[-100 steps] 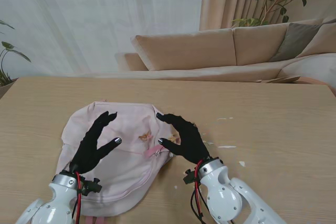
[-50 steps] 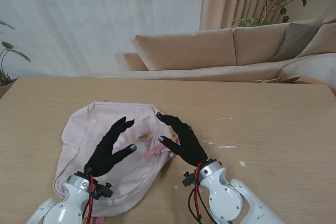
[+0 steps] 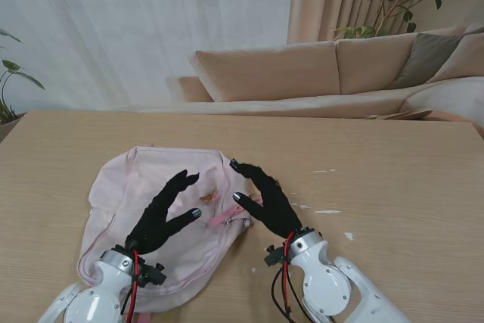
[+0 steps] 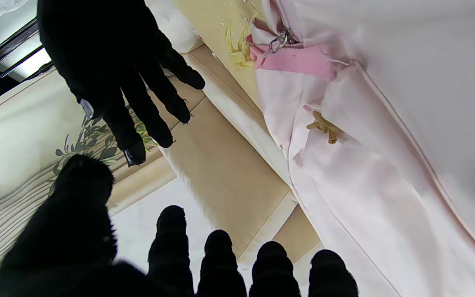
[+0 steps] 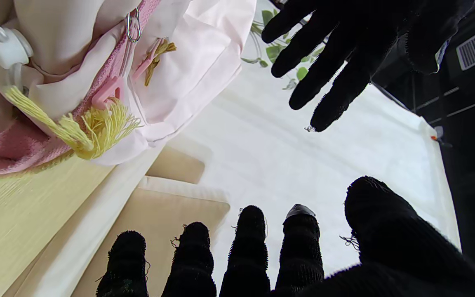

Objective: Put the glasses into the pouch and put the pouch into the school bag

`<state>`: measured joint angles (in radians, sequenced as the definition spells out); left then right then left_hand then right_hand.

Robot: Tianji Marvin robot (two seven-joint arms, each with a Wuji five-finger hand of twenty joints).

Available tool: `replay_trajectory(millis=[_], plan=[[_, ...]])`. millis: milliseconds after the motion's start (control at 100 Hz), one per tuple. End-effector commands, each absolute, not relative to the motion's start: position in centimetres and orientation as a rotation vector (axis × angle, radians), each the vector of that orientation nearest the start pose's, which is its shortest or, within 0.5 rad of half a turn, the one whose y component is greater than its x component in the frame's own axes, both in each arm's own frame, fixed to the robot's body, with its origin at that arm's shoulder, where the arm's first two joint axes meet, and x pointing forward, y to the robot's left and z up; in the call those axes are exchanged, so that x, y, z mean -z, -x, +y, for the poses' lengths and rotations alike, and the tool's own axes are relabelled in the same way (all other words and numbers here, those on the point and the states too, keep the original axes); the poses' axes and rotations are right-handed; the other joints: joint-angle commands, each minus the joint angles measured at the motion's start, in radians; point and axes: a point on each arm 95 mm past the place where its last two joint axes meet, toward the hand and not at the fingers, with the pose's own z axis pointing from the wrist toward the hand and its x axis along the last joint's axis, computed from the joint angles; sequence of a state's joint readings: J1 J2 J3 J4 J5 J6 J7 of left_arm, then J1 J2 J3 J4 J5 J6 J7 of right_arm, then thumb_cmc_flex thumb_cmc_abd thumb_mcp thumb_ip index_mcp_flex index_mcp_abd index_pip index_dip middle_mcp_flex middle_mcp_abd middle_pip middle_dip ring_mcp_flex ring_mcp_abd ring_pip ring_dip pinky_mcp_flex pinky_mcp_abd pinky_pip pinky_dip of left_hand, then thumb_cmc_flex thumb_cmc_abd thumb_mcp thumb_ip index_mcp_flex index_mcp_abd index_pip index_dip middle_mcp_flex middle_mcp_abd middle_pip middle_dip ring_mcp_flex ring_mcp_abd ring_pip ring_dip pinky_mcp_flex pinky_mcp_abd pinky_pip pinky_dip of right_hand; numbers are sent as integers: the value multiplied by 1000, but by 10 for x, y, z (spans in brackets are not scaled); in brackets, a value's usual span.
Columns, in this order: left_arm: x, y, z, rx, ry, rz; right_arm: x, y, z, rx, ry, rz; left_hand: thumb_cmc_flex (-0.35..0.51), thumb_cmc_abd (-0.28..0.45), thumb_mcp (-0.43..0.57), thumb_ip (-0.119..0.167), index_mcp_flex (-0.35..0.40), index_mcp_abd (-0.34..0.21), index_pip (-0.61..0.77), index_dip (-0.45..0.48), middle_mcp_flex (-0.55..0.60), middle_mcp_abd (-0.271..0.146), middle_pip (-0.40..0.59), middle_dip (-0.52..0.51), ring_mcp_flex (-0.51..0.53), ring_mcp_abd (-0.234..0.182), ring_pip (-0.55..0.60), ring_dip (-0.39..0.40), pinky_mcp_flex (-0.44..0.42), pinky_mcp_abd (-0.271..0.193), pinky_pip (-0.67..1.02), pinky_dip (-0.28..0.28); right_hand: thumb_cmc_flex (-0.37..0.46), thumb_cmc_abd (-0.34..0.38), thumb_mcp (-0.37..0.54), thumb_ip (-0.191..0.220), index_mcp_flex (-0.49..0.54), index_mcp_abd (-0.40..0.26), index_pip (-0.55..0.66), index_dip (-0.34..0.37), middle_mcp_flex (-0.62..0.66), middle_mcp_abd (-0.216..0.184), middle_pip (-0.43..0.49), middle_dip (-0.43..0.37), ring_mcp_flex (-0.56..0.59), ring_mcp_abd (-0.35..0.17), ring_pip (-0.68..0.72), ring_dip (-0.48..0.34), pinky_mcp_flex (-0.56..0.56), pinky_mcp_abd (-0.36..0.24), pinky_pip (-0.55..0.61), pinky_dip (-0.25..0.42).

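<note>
Nearest to me in the stand view, the left robot hand (image 3: pixel 160 213) hangs over the middle of the pale pink school bag (image 3: pixel 132 187), its fingers spread and gripping nothing. The right robot hand (image 3: pixel 266 198) sits at the bag's right edge, fingers likewise apart and empty, with the thumb pointing toward the left one. The bag lies flat on the wooden surface (image 3: pixel 393 179), on the robot's left half, reaching farther from me than both hands.

The left wrist view adds what the stand view blurs: a metal zipper ring (image 4: pixel 278 42) on a pink strip (image 4: pixel 299 62), and a small tan ornament (image 4: pixel 323 126) on the fabric. The right wrist view shows more: a yellow tassel (image 5: pixel 97 130) beside pink trim and a white plastic fitting (image 5: pixel 2 45) at the bag's edge. Each wrist view also catches the opposite hand with its fingers open. Glasses and pouch cannot be made out in any view. Beyond the surface stands a beige sofa (image 3: pixel 318 69).
</note>
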<state>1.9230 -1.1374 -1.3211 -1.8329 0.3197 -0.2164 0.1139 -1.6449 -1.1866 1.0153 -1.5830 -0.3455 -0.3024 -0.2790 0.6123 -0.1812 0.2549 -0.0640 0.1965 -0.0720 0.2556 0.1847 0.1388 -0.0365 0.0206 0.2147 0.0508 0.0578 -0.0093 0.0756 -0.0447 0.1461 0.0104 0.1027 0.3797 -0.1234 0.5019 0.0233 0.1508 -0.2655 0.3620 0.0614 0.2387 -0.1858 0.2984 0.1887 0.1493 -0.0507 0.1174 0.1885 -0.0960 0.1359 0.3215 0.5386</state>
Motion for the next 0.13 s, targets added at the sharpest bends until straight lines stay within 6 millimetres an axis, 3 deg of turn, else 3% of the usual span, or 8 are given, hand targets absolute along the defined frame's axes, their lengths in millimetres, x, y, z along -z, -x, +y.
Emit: replay_trajectory(millis=[0,120], plan=[[327,-300,-17,2138,1826,989,352,-337,97,2429,1801,-1095,-19,40,13,9,-39,-41,-16,-8,-22,-37,-24,-16,-27,-41,-16,-18,1,-43,-27,-25,-36,0,-3,-11,-33,-21,9,-17,-40,-29,-19,-9,-17,-47,-23,-10,-3,-36,-22,19],[328,-300,-15,2139,1835,978,353,-338,99,2421,1812,-1097,-18,39,16,9,-38,-40,-13,-7,-22,-36,-23,-13,-27,-42,-15,-18,1,-43,-26,-27,-33,-2,-8,-11,-28,-21,14,-17,-36,-28,-21,-9,-15,-46,-23,-8,-4,-36,-19,26]])
